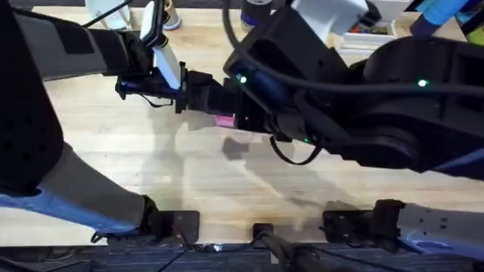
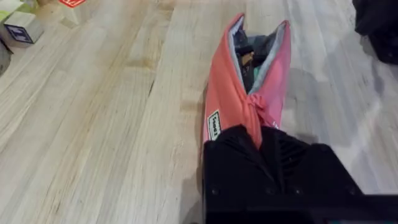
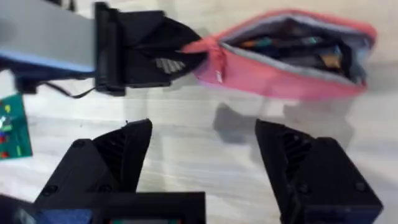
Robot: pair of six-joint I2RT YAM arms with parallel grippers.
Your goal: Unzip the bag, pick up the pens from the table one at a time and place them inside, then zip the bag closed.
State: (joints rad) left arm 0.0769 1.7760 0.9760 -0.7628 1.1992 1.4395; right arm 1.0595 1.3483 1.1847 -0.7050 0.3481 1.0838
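The pink bag (image 2: pixel 224 93) is held above the wooden table (image 2: pixel 99 124) with its zipper open and the grey lining showing. My left gripper (image 2: pixel 261 134) is shut on the bag's closed end, bunching the fabric. Inside the open mouth I see dark shapes and an orange piece (image 3: pixel 329 60), which look like the pens (image 2: pixel 247 59). My right gripper (image 3: pixel 205 155) hangs open above the table just beside the bag (image 3: pixel 292 68), with nothing between its fingers. In the overhead view only a pink corner of the bag (image 1: pixel 224 119) peeks out from under the right arm.
A white box (image 2: pixel 22 28) and a red item (image 2: pixel 71 2) sit at the table's far side. A green card (image 3: pixel 9 130) lies beside my left arm. A tray of coloured things (image 1: pixel 370 30) stands at the back right.
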